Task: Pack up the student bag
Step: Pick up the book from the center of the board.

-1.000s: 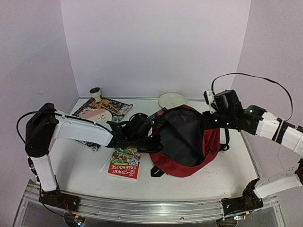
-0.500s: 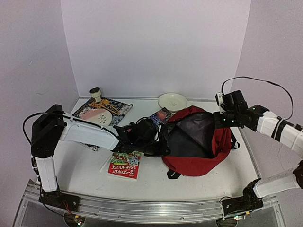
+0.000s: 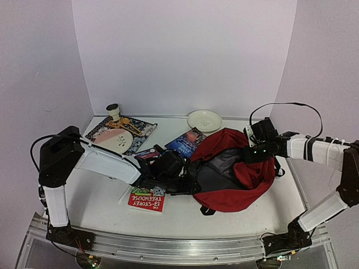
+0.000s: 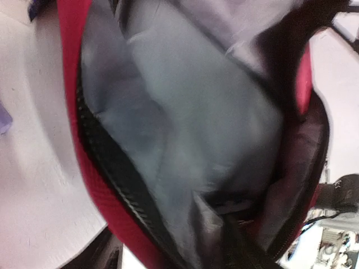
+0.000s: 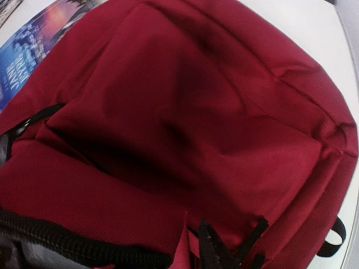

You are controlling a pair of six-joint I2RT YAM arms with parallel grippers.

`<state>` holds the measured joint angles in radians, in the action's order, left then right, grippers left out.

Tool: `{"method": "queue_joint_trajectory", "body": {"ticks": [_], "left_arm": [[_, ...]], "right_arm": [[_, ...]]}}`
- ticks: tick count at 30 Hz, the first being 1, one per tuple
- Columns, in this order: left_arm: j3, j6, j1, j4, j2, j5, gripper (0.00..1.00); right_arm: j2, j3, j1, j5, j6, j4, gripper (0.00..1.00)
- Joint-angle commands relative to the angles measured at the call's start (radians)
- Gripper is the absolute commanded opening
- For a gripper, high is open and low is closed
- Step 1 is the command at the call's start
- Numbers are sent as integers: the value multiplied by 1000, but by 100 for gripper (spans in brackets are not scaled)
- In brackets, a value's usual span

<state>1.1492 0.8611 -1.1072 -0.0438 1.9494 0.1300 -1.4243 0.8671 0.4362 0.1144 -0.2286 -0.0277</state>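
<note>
Left wrist view: the camera looks into the open mouth of the student bag (image 4: 73,67). Grey lining (image 4: 190,129) sits inside a black zipper (image 4: 106,157). The picture is blurred, and no packed item can be made out in the part shown.
Left gripper: the left gripper (image 3: 184,178) sits at the bag's mouth, low against the rim. Its fingers are lost among dark straps, so I cannot tell how wide it stands or whether it has any fabric.
Right gripper: the right gripper (image 3: 249,156) is against the bag's upper right side. Its wrist view is filled with red cloth and shows its dark fingers only at the bottom edge, so its opening and hold cannot be told.
Student bag: it lies slumped on the surface (image 3: 101,207), right of centre between the two arms. It is unzipped, with the mouth turned toward the left arm.
Done so far: the bag is open and looks ready to be filled.
Left to do: a red book (image 3: 147,200) lies on the surface in front of the left arm. A blue book (image 3: 185,142) lies just behind the bag's mouth. Both are outside the bag, and zipping up probably follows.
Farther out: a white plate (image 3: 205,120), a cup (image 3: 114,110) and a pink plate (image 3: 115,139) on a patterned mat (image 3: 143,130) stand at the back.
Progress: early, by my judgement.
</note>
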Motion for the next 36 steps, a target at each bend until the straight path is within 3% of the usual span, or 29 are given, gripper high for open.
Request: {"method": "queue_joint_trajectory", "body": {"ticks": [1, 5, 12, 20, 25, 36], "left_arm": [[-14, -17, 1, -15, -142, -45, 68], [-38, -24, 15, 23, -216, -75, 77], [-111, -40, 69, 111, -345, -120, 86], [-268, -28, 175, 164, -523, -157, 90], [-369, -22, 224, 208, -637, -180, 93], [-569, 26, 290, 216, -795, -164, 94]], "right_arm": [[75, -22, -3, -130, -12, 6, 44], [126, -38, -3, -232, -28, 9, 61], [239, -69, -2, -381, -85, 44, 81], [354, -96, 33, -536, -184, 139, 90], [364, -126, 130, -552, -275, 285, 94], [60, -60, 419, -504, -420, 591, 95]]}}
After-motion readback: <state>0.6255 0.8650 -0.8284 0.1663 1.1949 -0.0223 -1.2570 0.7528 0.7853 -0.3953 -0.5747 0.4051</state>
